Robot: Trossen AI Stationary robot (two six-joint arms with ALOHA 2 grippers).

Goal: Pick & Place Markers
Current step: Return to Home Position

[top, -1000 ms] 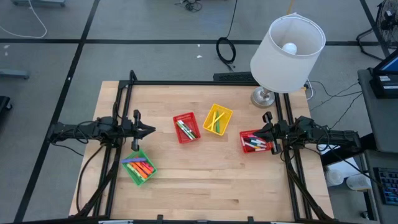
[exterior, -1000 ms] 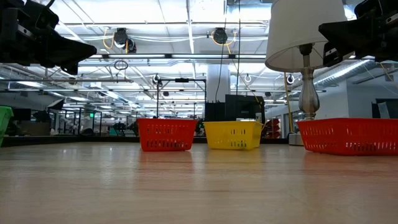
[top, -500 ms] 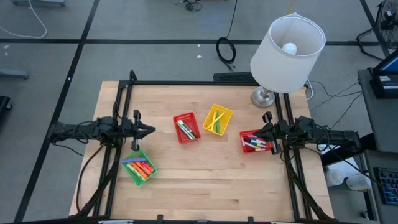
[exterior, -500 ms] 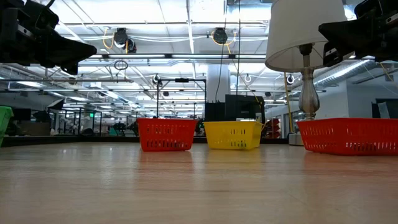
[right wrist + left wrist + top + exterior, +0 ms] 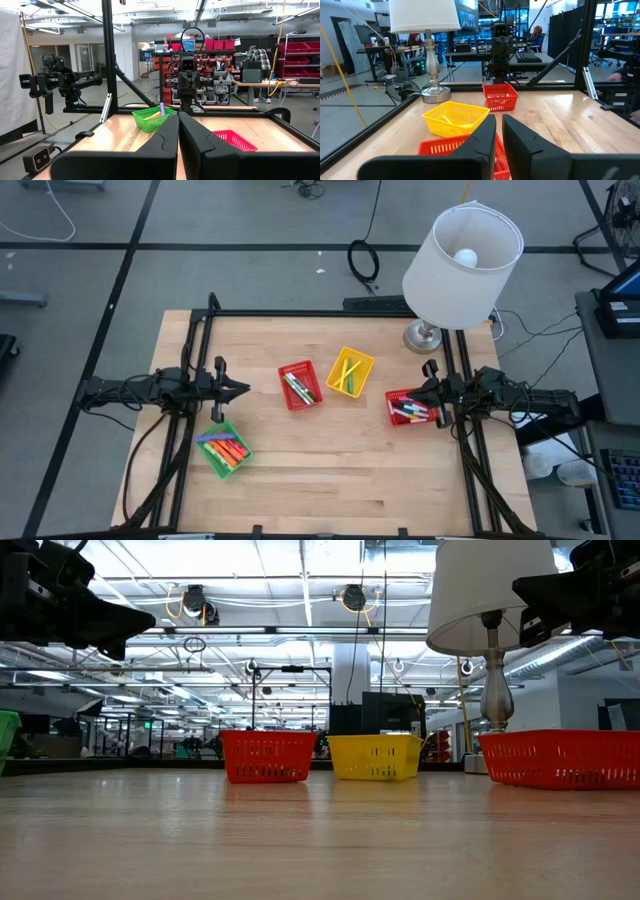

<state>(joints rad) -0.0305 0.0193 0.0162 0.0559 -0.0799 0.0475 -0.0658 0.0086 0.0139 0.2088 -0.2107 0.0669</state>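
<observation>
Holding left gripper (image 5: 241,389) and right gripper (image 5: 426,392) above opposite table (image 5: 330,475) ends
Pinched closed on nothing, markers (image 5: 230,448) binned in four baskets (image 5: 366,362)

Locate the markers (image 5: 226,448) in four mesh baskets in the high view.

- Lower left of centre: the green basket (image 5: 206,452) holds purple, orange and red barrels lying side by side.
- Centre: the red basket (image 5: 293,366) holds green and white barrels.
- Just right of it: the yellow basket (image 5: 360,354) holds yellow barrels.
- Right of centre: the second red basket (image 5: 400,393) holds white and red barrels.
</observation>
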